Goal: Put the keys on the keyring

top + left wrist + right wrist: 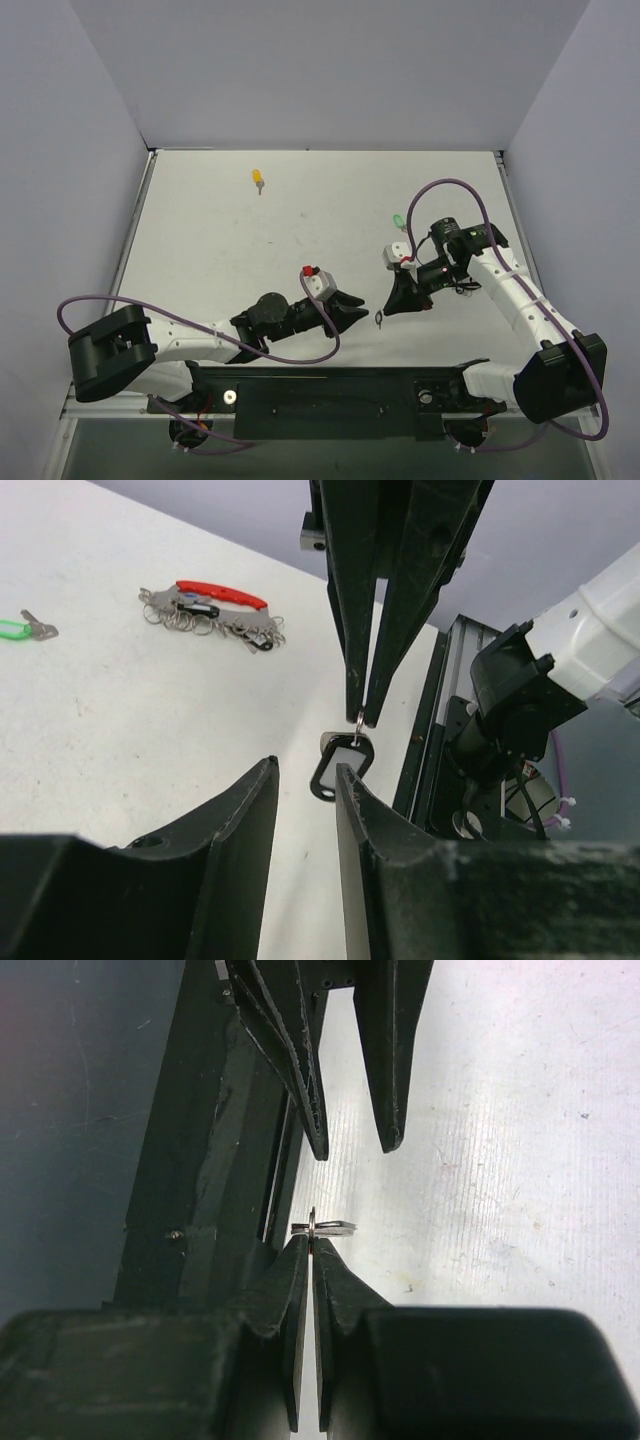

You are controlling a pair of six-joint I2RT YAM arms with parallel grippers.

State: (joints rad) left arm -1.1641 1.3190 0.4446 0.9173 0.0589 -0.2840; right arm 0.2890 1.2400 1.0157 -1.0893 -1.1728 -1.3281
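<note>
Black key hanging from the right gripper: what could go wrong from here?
The right gripper pinches only a thin ring at its very fingertips, so the black key dangling from it could slip free. The open left gripper flanks that key closely; a sideways move might knock it loose.

I find no word, number, brand or sign that I can read in any view; the pale insert on the black key shows no lettering.
</note>
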